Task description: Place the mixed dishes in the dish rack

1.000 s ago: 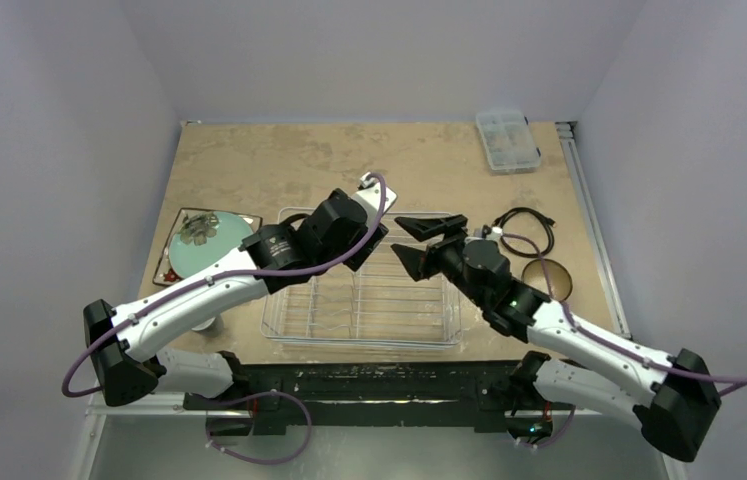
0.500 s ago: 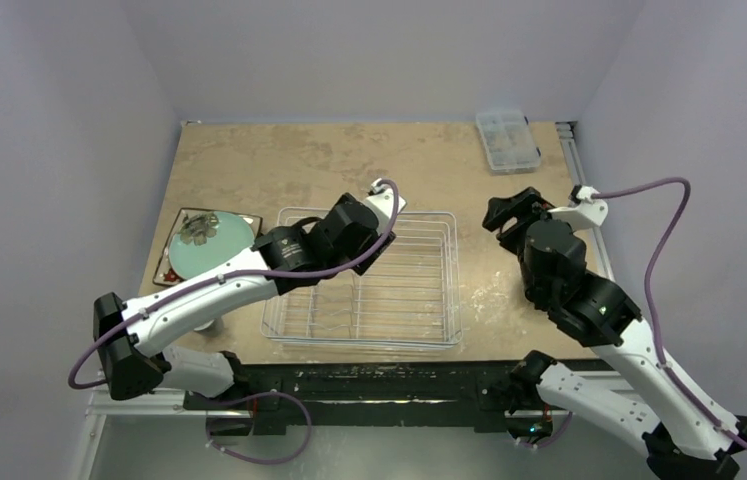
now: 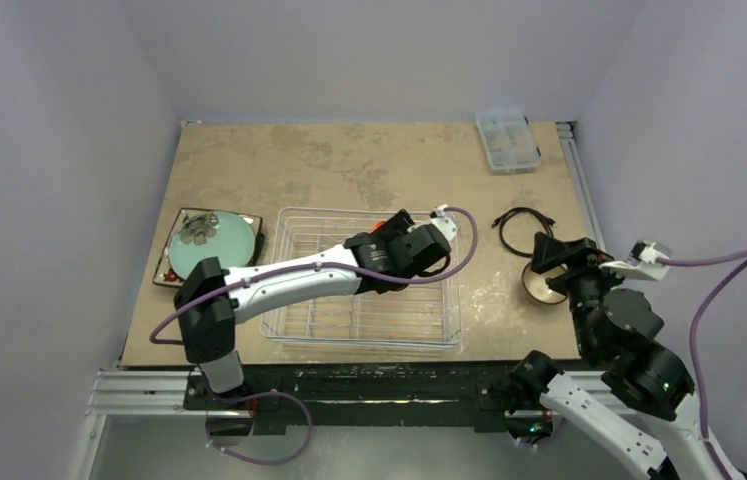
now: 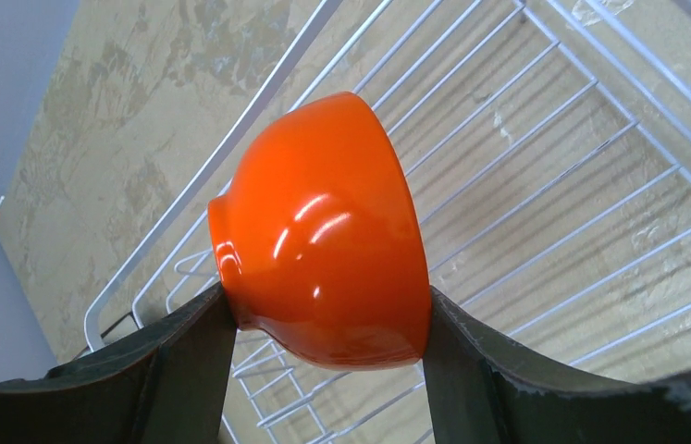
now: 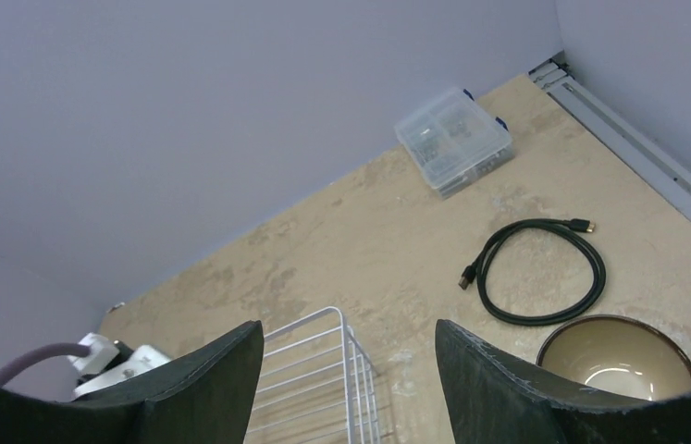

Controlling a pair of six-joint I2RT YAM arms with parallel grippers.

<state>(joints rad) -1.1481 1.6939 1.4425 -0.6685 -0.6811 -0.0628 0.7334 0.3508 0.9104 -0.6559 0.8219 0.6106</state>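
My left gripper (image 3: 383, 230) is shut on the orange bowl (image 4: 323, 240), gripping it by its sides and holding it tilted above the dish rack (image 3: 457, 300). In the left wrist view the rack's wires (image 4: 554, 185) lie right under the bowl. My right gripper (image 3: 551, 252) is open and empty, raised over the dark brown bowl (image 3: 545, 287), which also shows in the right wrist view (image 5: 614, 363). The pale-teal plate (image 3: 211, 245) rests on the square flower-patterned plate (image 3: 175, 262), left of the rack. The grey cup is hidden.
A black coiled cable (image 3: 524, 230) lies between the rack and the brown bowl's far side. A clear compartment box (image 3: 506, 140) stands at the far right corner. A metal rail (image 3: 584, 190) runs along the table's right edge.
My left arm has moved slightly right over the rack, and the orange bowl now shows in its jaws. My right arm has pulled back to the right, over the dark brown bowl.
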